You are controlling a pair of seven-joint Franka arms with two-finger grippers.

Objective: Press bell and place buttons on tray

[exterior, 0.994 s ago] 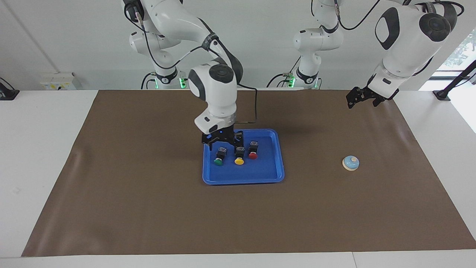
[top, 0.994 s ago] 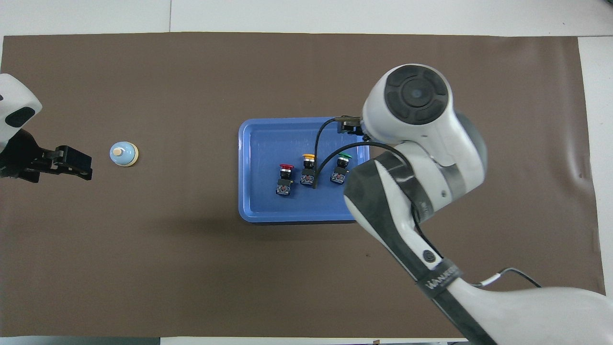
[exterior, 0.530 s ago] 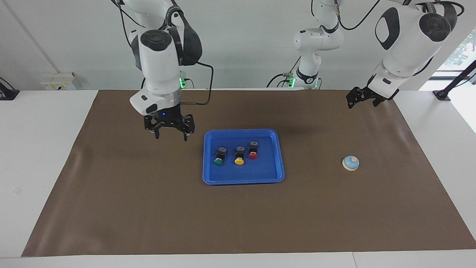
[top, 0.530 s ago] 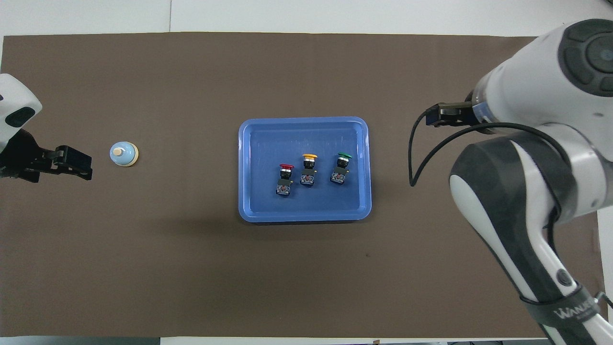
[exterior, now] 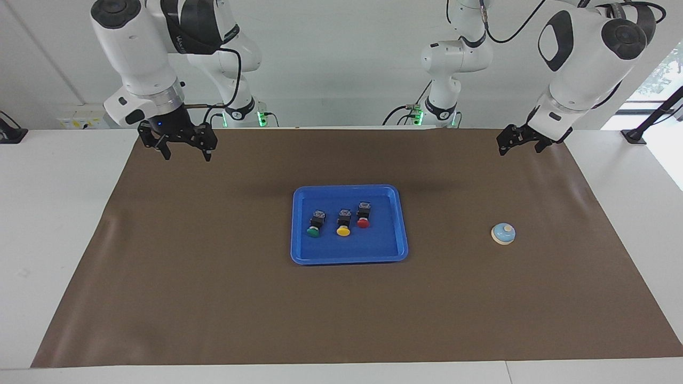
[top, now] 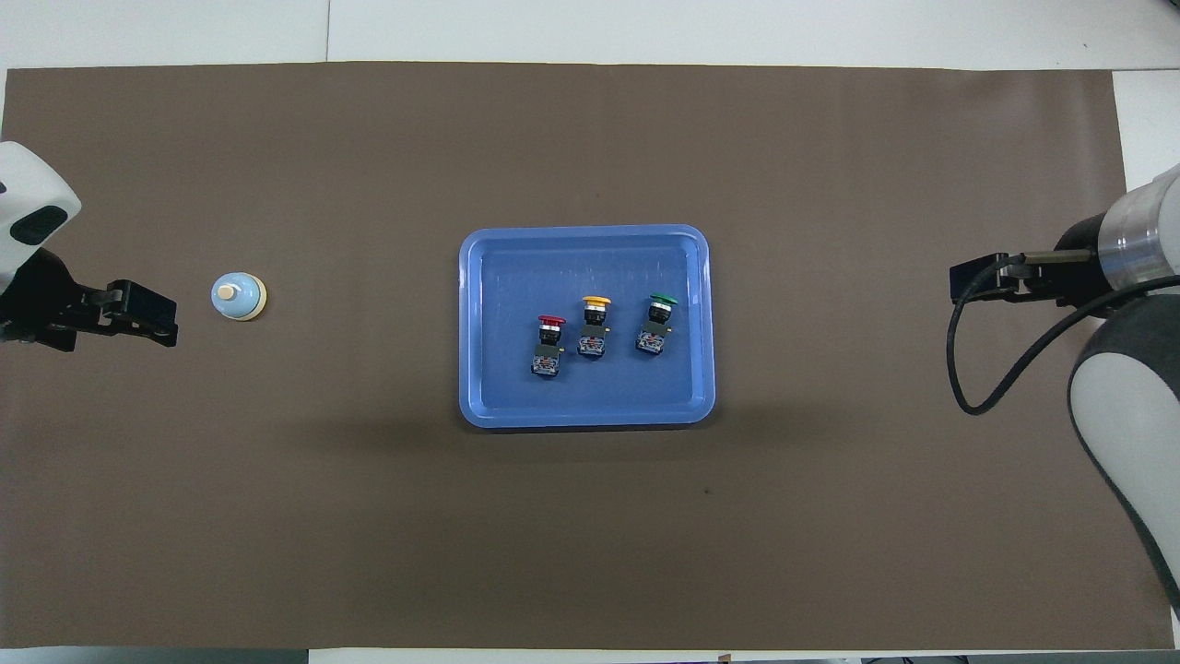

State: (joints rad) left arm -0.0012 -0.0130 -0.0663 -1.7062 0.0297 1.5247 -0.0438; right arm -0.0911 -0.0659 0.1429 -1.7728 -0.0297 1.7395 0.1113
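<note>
**At Upper Left of the Facing View: Right Gripper Parked, Bell Press to Check**

At the upper left of the facing view my right gripper (exterior: 187, 157) hangs over the brown mat (exterior: 213, 298), well apart from every task item, fingers spread wide and holding nothing. This arm waits.

At frame centre the tray (exterior: 349, 261) lies flat on the mat. It is smooth blue plastic, rectangular, with rounded corners and a raised rim. Inside it, in a loose row, lie the green button (exterior: 315, 224), the yellow button (exterior: 343, 222) and the red button (exterior: 363, 215). Each has a blocky black body and a round domed cap. All three lie apart from one another and from the rim. I judge the placing part complete.

At centre right the bell (exterior: 503, 233) sits on the mat, toward the left arm's end of the table. It is a light-blue dome on a cream disc, with a small cream knob (exterior: 508, 229) on top.

At the upper right my left gripper (exterior: 518, 149) hangs over the mat's edge. It is open and holding nothing.

Procedure, if the bell press remains:
1. Use the left arm; it is closest.
2. Centre over the knob before descending.
3. Press straight down. The dome is curved and the base looks light, so an off-axis push may slide it across the mat.
4. Lift vertically.
</note>
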